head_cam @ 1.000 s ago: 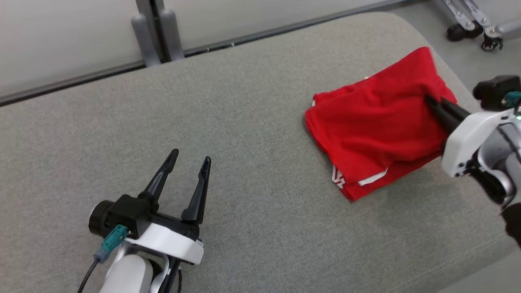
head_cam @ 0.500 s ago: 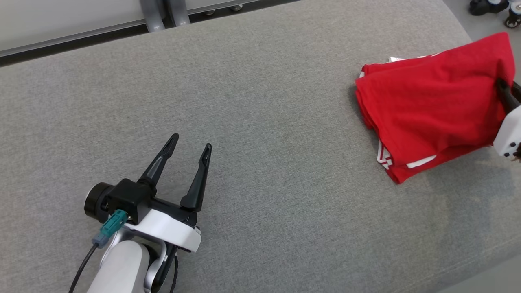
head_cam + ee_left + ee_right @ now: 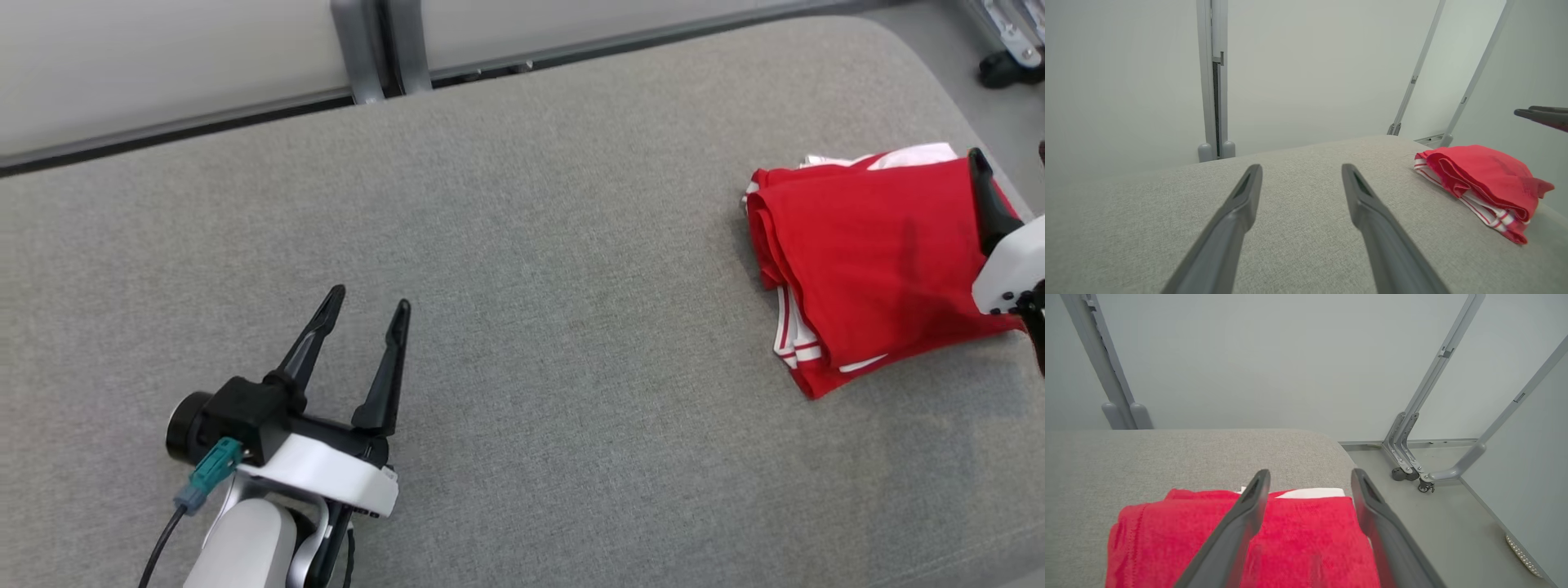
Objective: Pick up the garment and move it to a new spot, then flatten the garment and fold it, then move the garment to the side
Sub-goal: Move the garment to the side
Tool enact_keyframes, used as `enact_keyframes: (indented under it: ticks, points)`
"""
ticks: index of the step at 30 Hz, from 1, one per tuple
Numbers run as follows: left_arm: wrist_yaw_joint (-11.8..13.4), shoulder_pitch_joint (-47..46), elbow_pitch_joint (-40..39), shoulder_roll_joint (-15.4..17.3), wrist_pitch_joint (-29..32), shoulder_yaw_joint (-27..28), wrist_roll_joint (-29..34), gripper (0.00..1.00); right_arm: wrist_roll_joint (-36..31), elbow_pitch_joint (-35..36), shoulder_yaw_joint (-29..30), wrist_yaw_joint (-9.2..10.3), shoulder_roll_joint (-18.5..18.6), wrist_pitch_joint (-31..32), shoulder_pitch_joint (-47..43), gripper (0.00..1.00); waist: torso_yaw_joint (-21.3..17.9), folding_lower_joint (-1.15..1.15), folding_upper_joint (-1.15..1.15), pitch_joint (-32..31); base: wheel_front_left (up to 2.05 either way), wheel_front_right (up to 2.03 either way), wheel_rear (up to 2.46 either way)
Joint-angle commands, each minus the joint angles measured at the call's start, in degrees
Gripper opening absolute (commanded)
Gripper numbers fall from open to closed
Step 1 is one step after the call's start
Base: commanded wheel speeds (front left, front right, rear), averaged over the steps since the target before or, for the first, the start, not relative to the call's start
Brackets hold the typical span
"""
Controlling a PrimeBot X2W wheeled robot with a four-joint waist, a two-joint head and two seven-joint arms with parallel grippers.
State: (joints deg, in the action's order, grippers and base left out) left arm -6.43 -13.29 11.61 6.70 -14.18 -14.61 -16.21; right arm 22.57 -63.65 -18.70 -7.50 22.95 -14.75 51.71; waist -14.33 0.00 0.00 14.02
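Nearest: left hand (image 3: 368, 297), fingers spread wide, gripping nothing, poised over bare bench (image 3: 531, 204). Best left parked there, with no part to play in this step, by the look of it.

Farther right, near the bench's rounded end: garment (image 3: 873, 245), red with white trim, folded into a flat stack of layers, lying close to the edge. Right hand (image 3: 1310, 473) over its right portion, fingers apart, pinching no cloth. Hard to tell whether brushing the top layer or just clear of it.

Step in hand, judged from this: finishing the move to the side and letting go cleanly. Lift straight up before drawing back, to avoid dragging the top fold open. Keep the fingers spread throughout. Check for a hem hanging over the rounded corner — likely to slide off if nudged outward. For any tidying, push inward toward the bench's middle, never toward the edge.

Count, near to far: two hands, two dark fingers apiece; one bench; one garment; behind the bench, one pair of grey upright posts (image 3: 380, 41) against the pale wall; on the floor past the right end, two small casters (image 3: 1425, 486) under a grey frame.
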Motion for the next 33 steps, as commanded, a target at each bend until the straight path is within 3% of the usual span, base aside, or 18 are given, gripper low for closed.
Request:
enact_keyframes:
  ticks: [1,8,17,33]
  points:
    - [0.6,1.1,-0.2,0.2,-0.5,0.9,-0.6,1.0,-0.5,4.1,1.3,0.0,0.1,-0.4,-2.5,1.0,1.1,0.0,0.0,-2.7,0.0,0.0,0.0]
    - [2.4,4.3,-1.6,0.4,-0.9,4.2,-1.8,1.0,-1.7,17.7,6.5,0.0,-1.0,-0.4,-10.8,1.0,3.1,0.0,0.0,-7.2,0.0,0.0,0.0]
    - [3.5,10.4,-4.7,0.5,-0.9,8.4,-2.8,1.0,-3.3,32.3,11.4,0.0,-5.0,-0.5,-25.6,1.0,7.6,0.0,0.0,-13.7,0.0,0.0,0.0]
    - [1.7,15.6,-3.5,0.6,-0.9,11.0,-2.7,1.0,-4.2,48.9,16.2,0.0,-10.9,-0.4,-46.7,1.0,15.7,0.0,0.0,-16.5,0.0,0.0,0.0]
